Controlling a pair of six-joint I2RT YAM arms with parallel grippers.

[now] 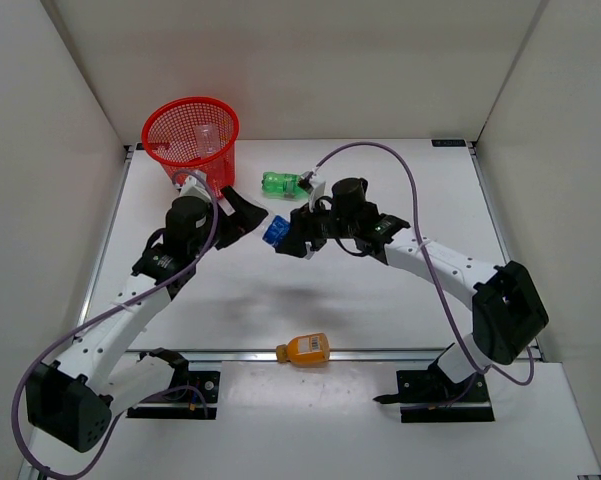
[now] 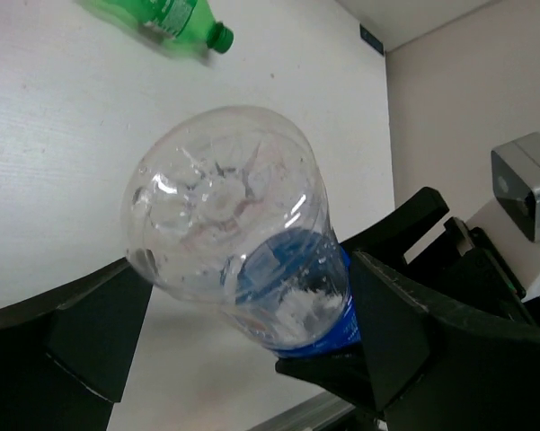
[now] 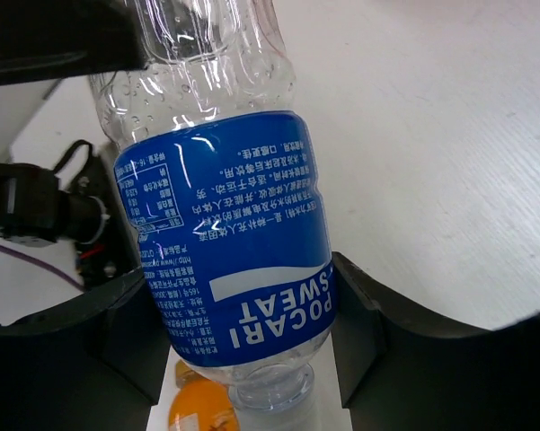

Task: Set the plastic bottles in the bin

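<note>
The clear blue-labelled bottle [image 1: 273, 232] hangs above the table's middle, between both grippers. My right gripper [image 1: 298, 238] is shut on its blue label near the neck [image 3: 243, 296]. My left gripper [image 1: 250, 222] is open, with its fingers on either side of the bottle's clear base [image 2: 225, 206]. The red mesh bin [image 1: 185, 118] stands at the back left, with a clear bottle [image 1: 208, 140] inside. A green bottle [image 1: 280, 183] lies behind the grippers and also shows in the left wrist view [image 2: 162, 18]. An orange bottle [image 1: 305, 350] lies at the front edge.
White walls enclose the table on the left, back and right. A metal rail [image 1: 380, 353] runs along the front edge beside the orange bottle. The arm bases stand in front of it.
</note>
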